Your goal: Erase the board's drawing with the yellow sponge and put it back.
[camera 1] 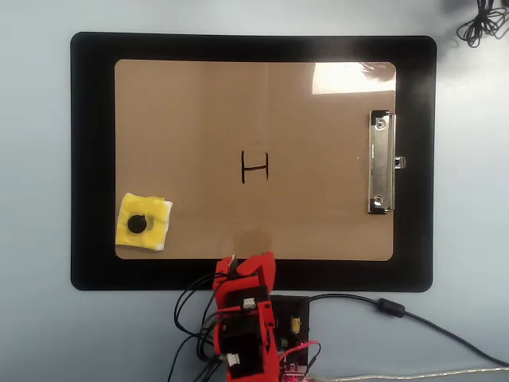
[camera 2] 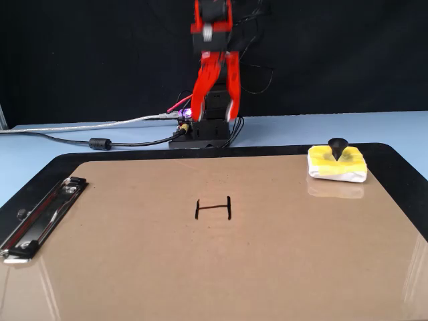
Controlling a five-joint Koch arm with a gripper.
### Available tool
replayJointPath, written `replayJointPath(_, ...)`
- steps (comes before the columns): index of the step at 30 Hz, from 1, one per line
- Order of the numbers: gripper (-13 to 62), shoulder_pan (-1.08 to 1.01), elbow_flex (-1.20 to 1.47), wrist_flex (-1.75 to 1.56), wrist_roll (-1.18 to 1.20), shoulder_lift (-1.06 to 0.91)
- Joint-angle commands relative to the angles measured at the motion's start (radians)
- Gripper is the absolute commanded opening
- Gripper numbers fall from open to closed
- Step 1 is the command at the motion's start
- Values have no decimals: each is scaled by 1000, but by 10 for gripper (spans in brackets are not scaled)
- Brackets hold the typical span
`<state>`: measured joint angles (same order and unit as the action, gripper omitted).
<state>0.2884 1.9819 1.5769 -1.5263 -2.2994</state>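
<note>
The brown board (camera 1: pixel 318 207) lies on a black mat, with its silver clip (camera 1: pixel 381 161) at the right in the overhead view. The black H-shaped drawing (camera 1: pixel 254 167) is at the board's centre; it also shows in the fixed view (camera 2: pixel 214 208). The yellow sponge (camera 1: pixel 144 223) with its black knob sits on the board's lower left corner; in the fixed view the sponge (camera 2: pixel 337 164) is at the far right. My red gripper (camera 2: pixel 216 115) hangs at the arm's base, off the board, with its jaws apart and empty; in the overhead view the gripper (camera 1: pixel 250 264) is over the mat's near edge.
The black mat (camera 1: pixel 91 159) surrounds the board on a light blue table. The arm's base and control board (camera 1: pixel 290 322) with cables (camera 1: pixel 398 310) sit below the mat. A coiled black cable (camera 1: pixel 481 24) lies at the top right.
</note>
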Motion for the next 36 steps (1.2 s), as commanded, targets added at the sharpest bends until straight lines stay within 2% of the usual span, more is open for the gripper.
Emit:
replayJointPath(1,335,187,-49,-133,-32,3)
replayJointPath(4,334,376,-31,-417,-78,40)
replayJointPath(9,331,652,212,-1112,-222,109)
replayJointPath(13,332,727,449,-1589,-213,156)
replayJointPath(15,332,729,526,-1718,-209,186)
replayJointPath(26,333,727,486,-1818,-173,483)
replayJointPath(36,328,729,449,-1916,-170,601)
